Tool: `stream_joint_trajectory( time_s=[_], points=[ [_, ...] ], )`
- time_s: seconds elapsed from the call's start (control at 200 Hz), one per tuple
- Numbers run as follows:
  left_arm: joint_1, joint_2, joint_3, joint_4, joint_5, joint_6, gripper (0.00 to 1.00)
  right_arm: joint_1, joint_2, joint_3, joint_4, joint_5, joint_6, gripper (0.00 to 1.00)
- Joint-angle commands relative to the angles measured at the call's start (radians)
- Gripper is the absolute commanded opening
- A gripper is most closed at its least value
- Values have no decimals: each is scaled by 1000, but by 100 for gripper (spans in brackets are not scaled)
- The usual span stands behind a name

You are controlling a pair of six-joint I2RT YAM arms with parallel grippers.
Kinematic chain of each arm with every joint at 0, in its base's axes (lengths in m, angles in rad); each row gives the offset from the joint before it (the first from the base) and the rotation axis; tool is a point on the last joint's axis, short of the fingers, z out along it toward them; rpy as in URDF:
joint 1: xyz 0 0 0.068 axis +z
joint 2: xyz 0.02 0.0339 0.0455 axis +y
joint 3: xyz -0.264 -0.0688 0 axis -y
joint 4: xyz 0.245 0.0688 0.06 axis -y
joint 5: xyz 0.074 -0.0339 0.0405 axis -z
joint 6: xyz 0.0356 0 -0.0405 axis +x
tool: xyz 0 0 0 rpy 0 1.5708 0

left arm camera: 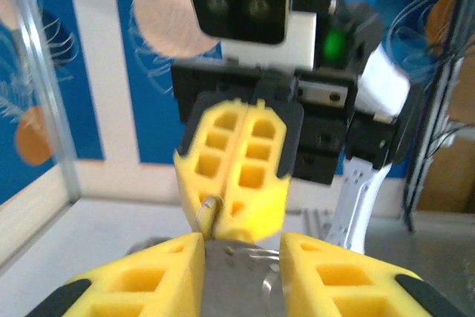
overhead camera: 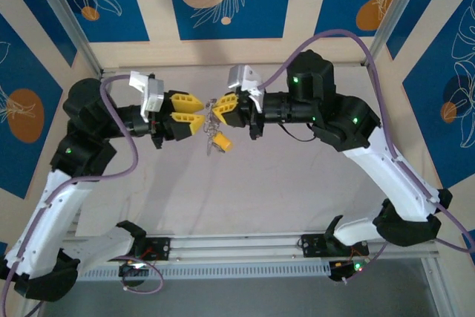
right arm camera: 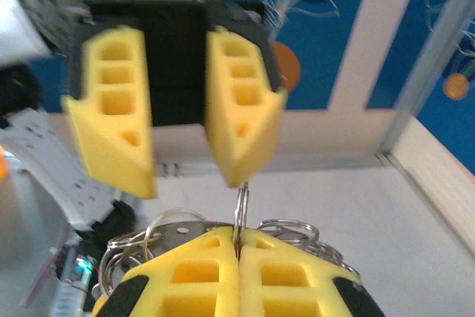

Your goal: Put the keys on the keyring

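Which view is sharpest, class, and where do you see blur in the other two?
Top external: evenly lit and sharpest, though the keyring is too small for detail. Left wrist: the right arm's fingers ahead look soft and smeared. Right wrist: the left arm's fingers are blurred, while the right arm's fingers look crisper here.

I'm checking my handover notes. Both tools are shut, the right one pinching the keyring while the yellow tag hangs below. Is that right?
Not quite. The left tool is open, its fingers standing apart, as the right wrist view shows. The rest holds: the right tool is shut, pinching the keyring, and the yellow tag hangs below.
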Motion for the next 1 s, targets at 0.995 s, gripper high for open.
stream_joint_trajectory(
  time_s=[0.995],
  points=[
    [-4,123,215,-560,-30,419,35,109,258,467,-559,44,-167,0]
  ],
)
